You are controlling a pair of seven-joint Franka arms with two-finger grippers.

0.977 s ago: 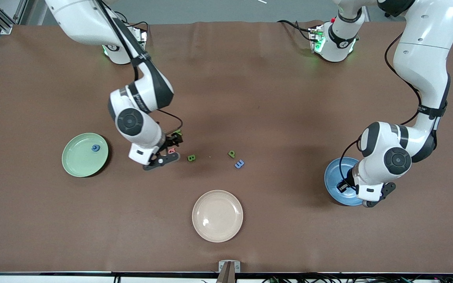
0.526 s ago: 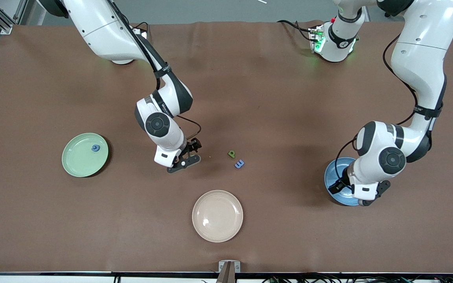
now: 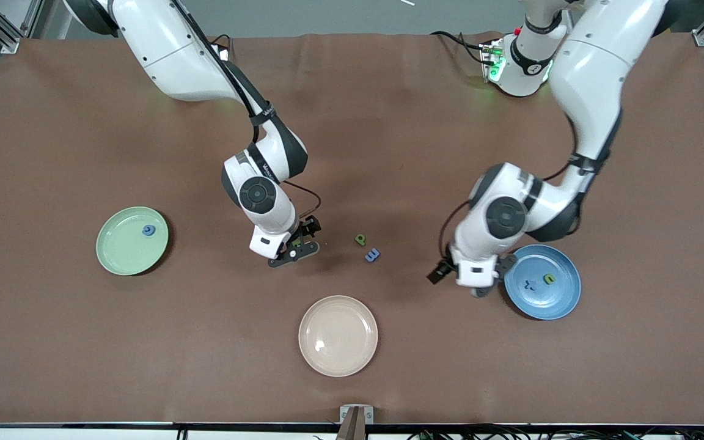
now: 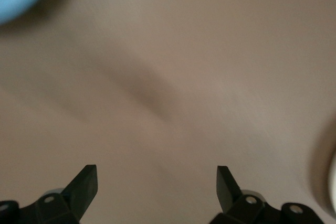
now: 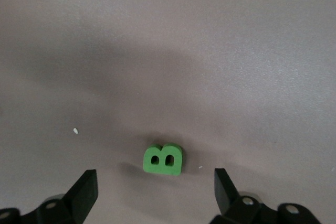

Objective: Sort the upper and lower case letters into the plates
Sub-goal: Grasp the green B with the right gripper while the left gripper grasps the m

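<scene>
The right gripper [image 5: 152, 190] hangs spread wide over a green letter B [image 5: 163, 159], which lies flat on the brown table [image 3: 388, 122] toward the mint green plate [image 3: 121, 253] from the green p [image 3: 360, 239] — its long axis runs across the gap between the fingers. The left gripper [image 4: 156, 187], also spread and holding nothing, hovers over bare table just beside the sky blue plate [image 3: 563, 299]; both arms bend steeply down at the wrist.

Both arms [image 3: 175, 55] have glossy white shells with dark grey joint bands and round dark caps at the wrists. A thin black cable [image 3: 303, 190] loops from each forearm to the hand, and green lights glow on the left arm's base [image 3: 520, 64]. Each gripper, right gripper [image 5: 152, 192] and left gripper [image 4: 156, 192], has black wedge-shaped fingers [image 5: 84, 190] with small silver screws.
</scene>
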